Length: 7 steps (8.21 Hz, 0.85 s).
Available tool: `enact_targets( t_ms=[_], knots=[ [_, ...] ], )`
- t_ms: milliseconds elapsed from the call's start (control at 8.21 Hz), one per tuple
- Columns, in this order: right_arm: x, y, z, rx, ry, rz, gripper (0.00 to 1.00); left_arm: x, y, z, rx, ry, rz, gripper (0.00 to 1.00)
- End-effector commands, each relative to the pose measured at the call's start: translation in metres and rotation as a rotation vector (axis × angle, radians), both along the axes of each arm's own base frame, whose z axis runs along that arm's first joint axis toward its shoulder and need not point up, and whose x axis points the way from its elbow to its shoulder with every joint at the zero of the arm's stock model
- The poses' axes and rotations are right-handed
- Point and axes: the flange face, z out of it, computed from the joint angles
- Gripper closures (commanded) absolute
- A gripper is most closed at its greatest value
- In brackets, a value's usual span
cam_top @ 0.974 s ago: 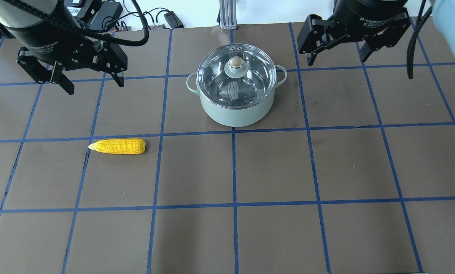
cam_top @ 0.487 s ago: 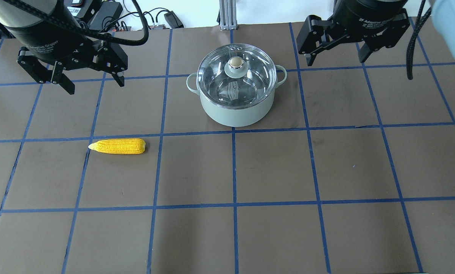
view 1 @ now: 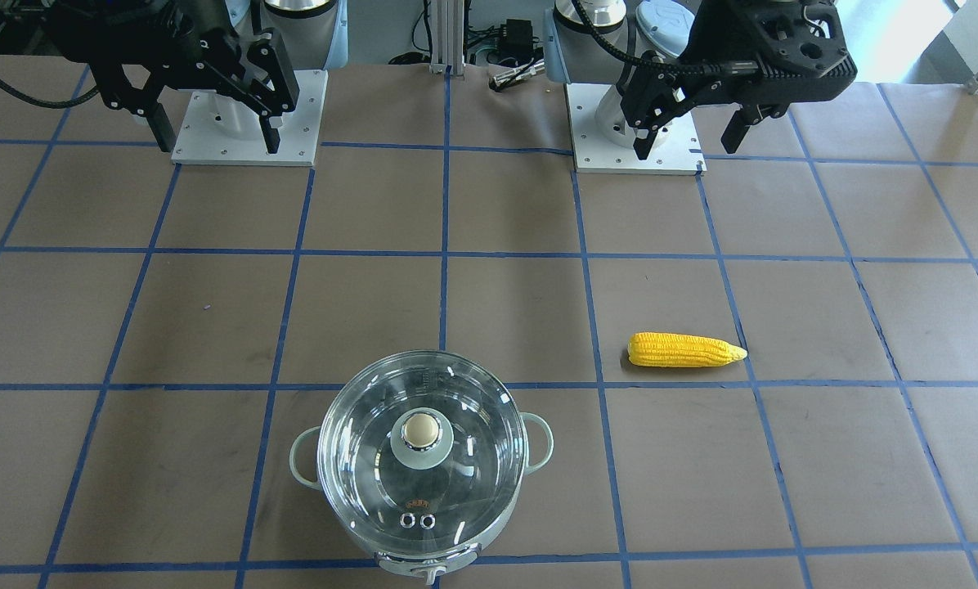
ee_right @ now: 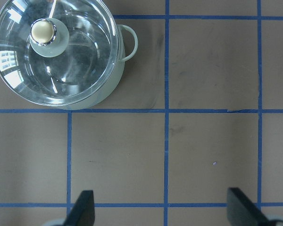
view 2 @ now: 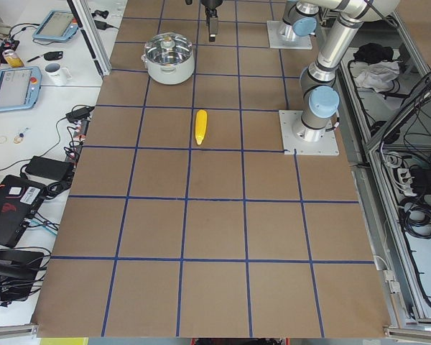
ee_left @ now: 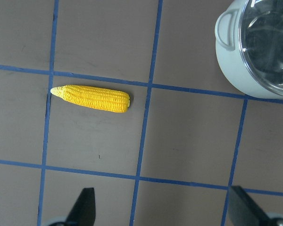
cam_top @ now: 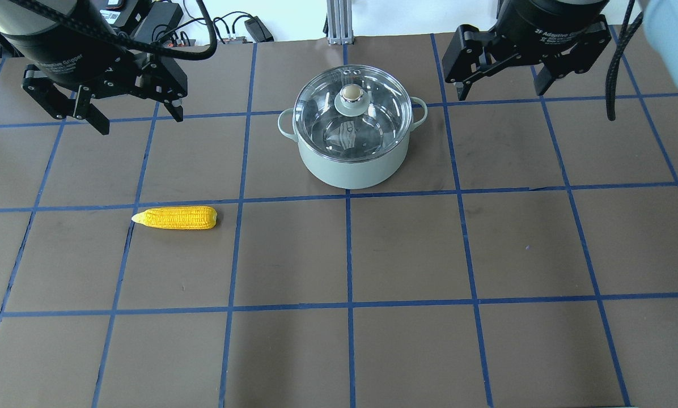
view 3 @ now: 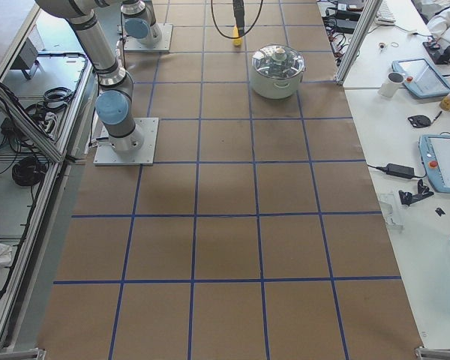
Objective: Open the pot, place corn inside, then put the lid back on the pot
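Our left gripper [cam_top: 140,123] hangs high on the left of the pot [cam_top: 350,170] and back toward the robot's base, its jaws spread wide with nothing between them. The corn [cam_top: 174,218] lies flat on the table [cam_top: 407,255], also left of the pot and nearer to us than the pot, well apart from it. Its long axis runs side to side, with the pointed tip turned away from the pot.

The pot is closed. The glass lid [cam_top: 322,107] sits square on its rim, with the beige knob [cam_top: 350,93] upright at the centre. Our right gripper [cam_top: 500,93] hangs high on the pot's right and back toward the base, likewise spread and empty. From its wrist view, the knob lies forward and to its left.

We judge the right arm somewhat nearer the knob, so the lid falls to it. The corn falls to the left arm, which would close across the cob's short width.
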Motion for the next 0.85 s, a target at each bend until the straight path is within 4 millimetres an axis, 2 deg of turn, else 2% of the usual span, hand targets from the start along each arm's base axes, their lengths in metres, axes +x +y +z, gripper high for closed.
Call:
enact_targets(
  t_ms=[0,365,730],
  knots=[
    [0.001,0.001,-0.002,0.006,0.000,0.001,0.00,0.004,-0.025,0.012,-0.192,0.011,0.087,0.00],
    [0.001,0.003,0.000,0.003,-0.001,0.001,0.00,0.005,-0.042,-0.009,-0.173,0.014,0.172,0.00],
    [-0.001,0.001,-0.002,0.007,0.005,0.013,0.00,0.009,-0.036,-0.029,-0.126,0.020,0.374,0.00]
  ],
)
